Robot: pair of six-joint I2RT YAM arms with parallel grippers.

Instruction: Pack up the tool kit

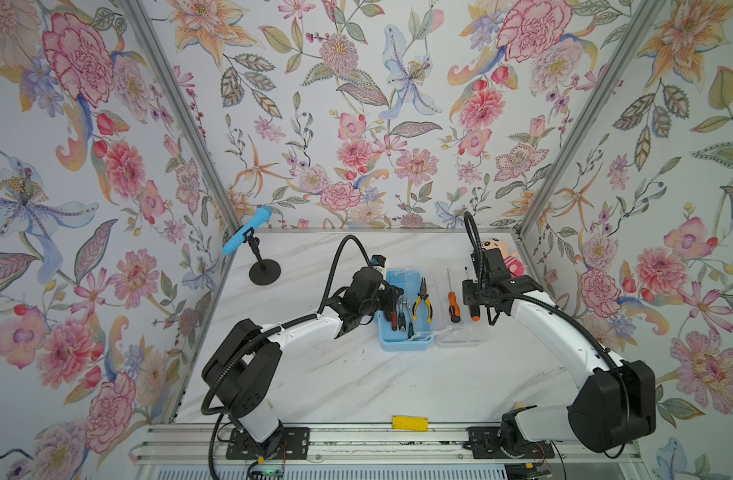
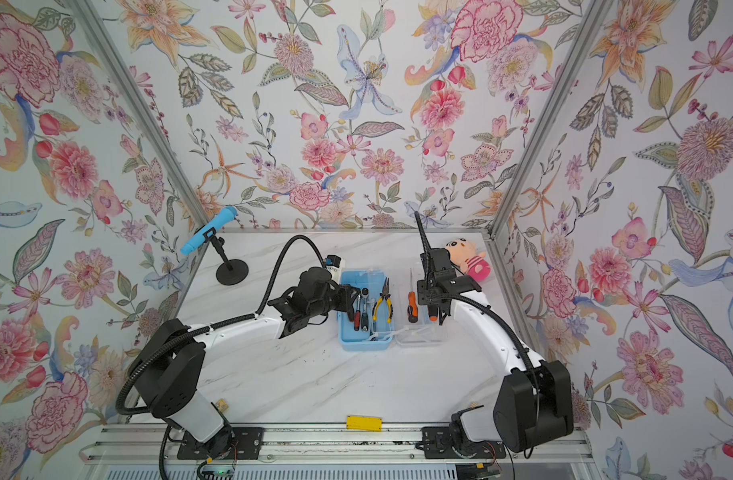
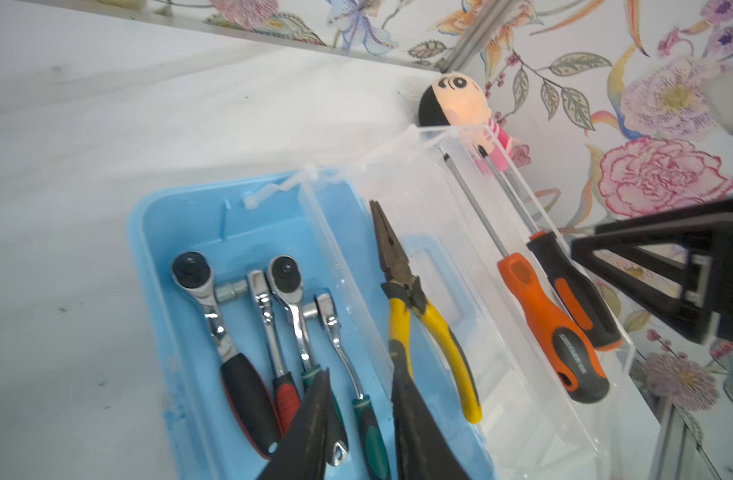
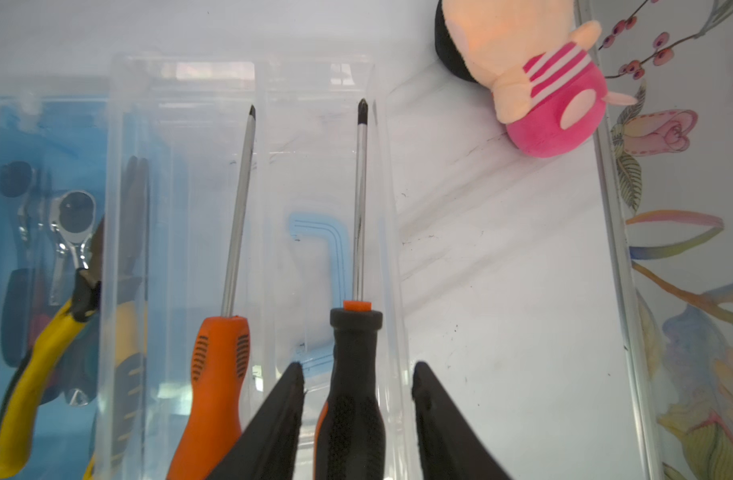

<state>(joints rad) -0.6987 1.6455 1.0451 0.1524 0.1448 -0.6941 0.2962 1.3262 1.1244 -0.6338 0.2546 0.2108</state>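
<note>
Right gripper [image 4: 356,368] nearest, jaws parted well above the black-handled screwdriver [image 4: 354,340] lying in the clear lid [image 4: 306,166], not clamped. Left gripper [image 3: 358,365] parted, empty, over ratchets [image 3: 198,286] in the blue box [image 3: 182,216]. We judge the screwdriver stiff, light, grippy; take it mid-handle.

Box [image 1: 403,345]: light blue. Lid [image 1: 460,336]: clear. Pliers [image 3: 433,328]: yellow grips, dark nose. Orange screwdriver [image 3: 554,332]: black inlay. Black screwdriver [image 3: 577,295]: orange inlay. Ratchets [image 3: 202,284]: chrome; grips black, red, green. Microphone [image 1: 246,230]: blue, black stand. Doll [image 4: 552,95]: pink, white stripes. Table [image 1: 356,382]: white, grey marble veining. Walls [image 1: 356,104]: floral print.
</note>
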